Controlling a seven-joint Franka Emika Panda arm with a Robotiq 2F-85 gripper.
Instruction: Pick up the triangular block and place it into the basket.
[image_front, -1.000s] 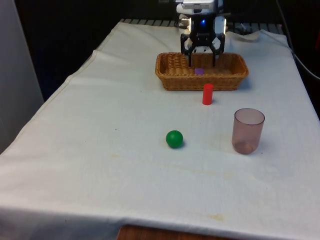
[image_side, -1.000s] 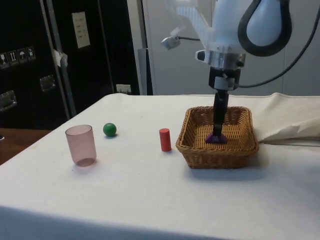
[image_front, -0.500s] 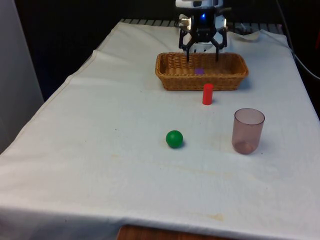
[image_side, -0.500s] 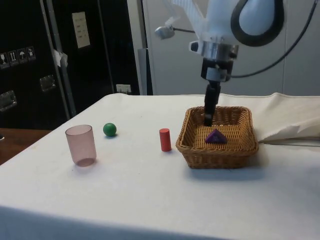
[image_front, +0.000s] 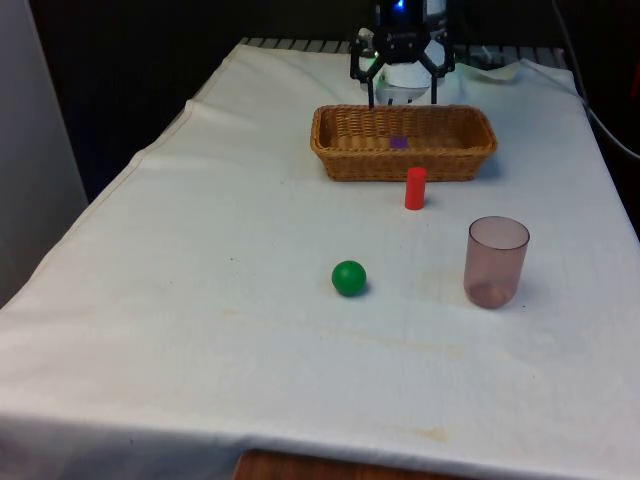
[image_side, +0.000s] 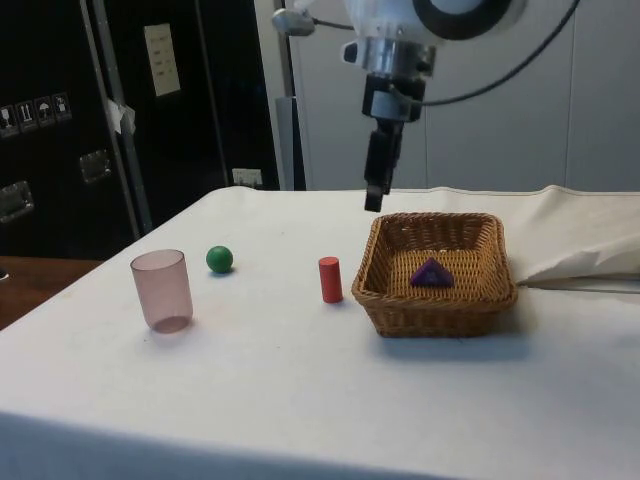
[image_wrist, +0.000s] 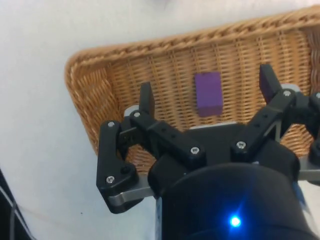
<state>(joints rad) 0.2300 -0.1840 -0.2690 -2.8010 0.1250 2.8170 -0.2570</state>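
- Front view: purple triangular block (image_front: 399, 142) lying inside wicker basket (image_front: 345, 160) at table's far end; gripper (image_front: 402, 98) raised above far rim, spread wide, empty.
- Side view: block resting flat-based, apex up; likely light, rigid, best pinched across flat parallel faces.
- Wrist view: fingers (image_wrist: 146, 98) well apart, nothing between. No legible writing on block.

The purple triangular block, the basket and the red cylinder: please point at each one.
purple triangular block (image_side: 430, 272), side view, on its sloped face.
basket (image_side: 432, 314), side view, on its near woven wall.
red cylinder (image_front: 415, 188), front view, on its upright side.
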